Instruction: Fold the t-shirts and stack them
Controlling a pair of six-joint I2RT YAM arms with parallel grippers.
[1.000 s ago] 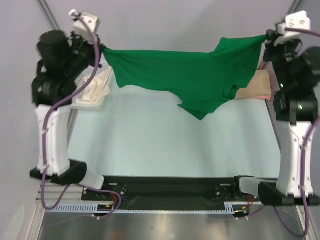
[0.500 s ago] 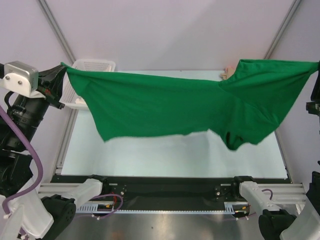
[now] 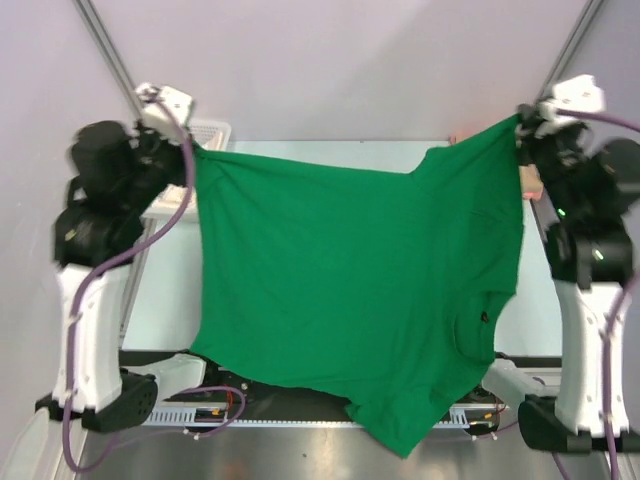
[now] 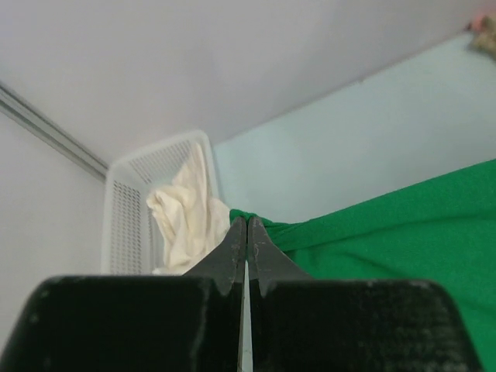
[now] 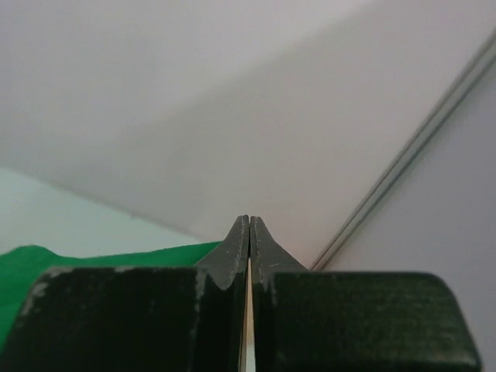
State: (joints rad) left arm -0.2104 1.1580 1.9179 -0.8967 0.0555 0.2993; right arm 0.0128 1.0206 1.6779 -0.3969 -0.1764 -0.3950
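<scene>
both arms are holding the green tee [image 3: 350, 290] up off the table [image 3: 165, 290] right now. the left gripper [image 3: 192, 152] is pinching one corner just beside the basket [image 3: 207, 130], and the right gripper [image 3: 522, 122] is pinching the other corner well across from the basket. both sets of jaws are squeezing fully closed on fabric, and the wrist views are showing the same.

the change: a second ago the tee was sagging between the arms as a narrow bunched band, level with the basket. half a second ago it was swinging up and billowing. now it's hanging open as one wide sheet, with the bottom edge trailing far from the basket, down over the arm bases.

so i'm guessing this is the shake-out before laying it flat. no fold is happening yet and stacking is still a way off. a bit of the tan tee [image 3: 529, 184] is peeking out near the right gripper, and some cream cloth [image 4: 182, 217] is sitting in the basket.
</scene>
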